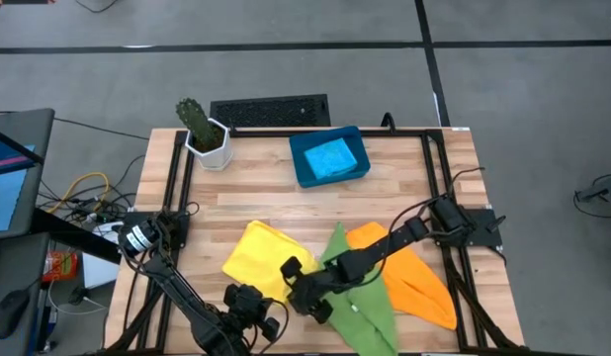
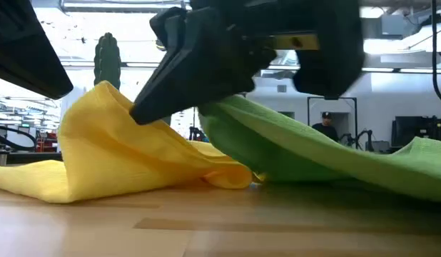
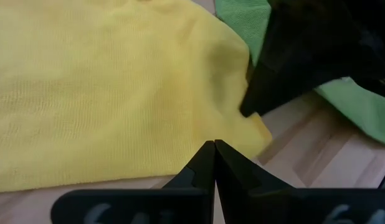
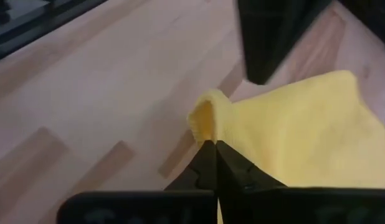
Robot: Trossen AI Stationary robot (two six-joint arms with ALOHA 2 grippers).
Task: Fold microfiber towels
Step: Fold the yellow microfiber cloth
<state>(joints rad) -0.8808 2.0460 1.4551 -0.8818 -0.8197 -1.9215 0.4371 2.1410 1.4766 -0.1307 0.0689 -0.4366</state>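
While left end effector point(image 3: 214, 144) idles clenched | right end effector point(image 4: 209, 144) pinches yellow towel point(image 4: 304, 130)

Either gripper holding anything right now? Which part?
The right gripper is shut on the yellow towel, pinching a raised fold at its edge. The left gripper is shut and empty, just short of that towel.

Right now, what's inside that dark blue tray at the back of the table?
A folded light blue towel lies inside the blue tray, filling most of it. Whether anything lies beneath that towel cannot be seen, because the cloth covers the tray floor.
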